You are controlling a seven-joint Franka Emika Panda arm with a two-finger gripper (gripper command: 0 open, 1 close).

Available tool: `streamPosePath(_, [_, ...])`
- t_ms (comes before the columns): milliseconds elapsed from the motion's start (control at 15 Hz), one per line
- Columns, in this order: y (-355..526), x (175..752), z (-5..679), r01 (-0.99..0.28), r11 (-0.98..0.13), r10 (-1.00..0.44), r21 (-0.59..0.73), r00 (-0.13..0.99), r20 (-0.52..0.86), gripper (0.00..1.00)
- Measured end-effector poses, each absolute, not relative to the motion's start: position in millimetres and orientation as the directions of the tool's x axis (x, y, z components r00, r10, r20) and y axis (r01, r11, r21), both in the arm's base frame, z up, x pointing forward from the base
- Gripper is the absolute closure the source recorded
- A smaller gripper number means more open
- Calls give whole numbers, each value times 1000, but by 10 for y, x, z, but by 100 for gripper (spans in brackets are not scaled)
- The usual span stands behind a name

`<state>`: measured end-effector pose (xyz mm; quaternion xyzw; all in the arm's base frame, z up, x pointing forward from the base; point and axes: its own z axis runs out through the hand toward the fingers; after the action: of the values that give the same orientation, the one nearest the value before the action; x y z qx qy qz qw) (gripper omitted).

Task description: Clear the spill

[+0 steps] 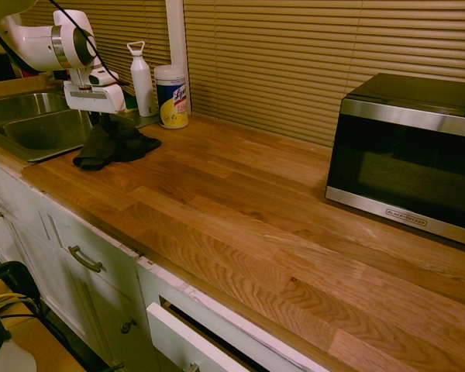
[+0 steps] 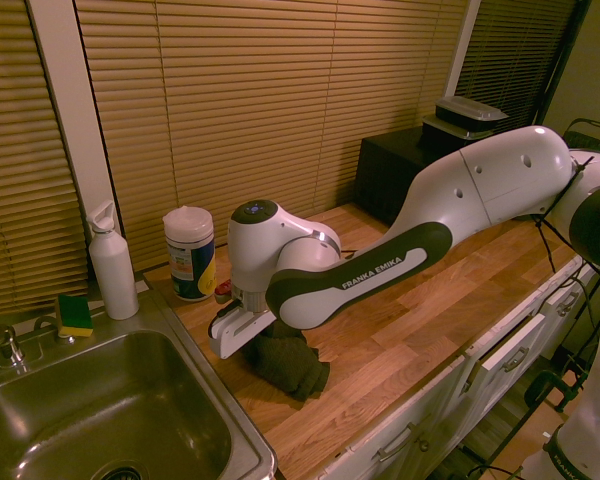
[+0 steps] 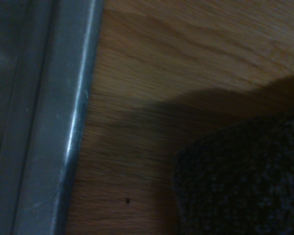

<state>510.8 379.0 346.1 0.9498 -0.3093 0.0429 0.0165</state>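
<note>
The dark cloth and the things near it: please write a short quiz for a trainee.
1. True or false: the dark cloth lies inside the sink.
2. Which stands nearest the white bottle? A) microwave B) wipes canister C) drawer
3. Fill in: the tool is ___ on the cloth.

Key: 1 false, it lies on the wooden counter beside the sink. 2 B. 3 shut.
</note>
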Motion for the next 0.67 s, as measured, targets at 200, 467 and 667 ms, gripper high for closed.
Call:
streamPosePath(200, [3809,5121,3450,-589,-808,-585,10,806,91,0])
streamPosePath(467, [3814,5122,3450,-591,-806,-588,10,803,93,0])
streamPosePath(667, [3853,5109,3473,-593,-805,-590,5,802,95,0])
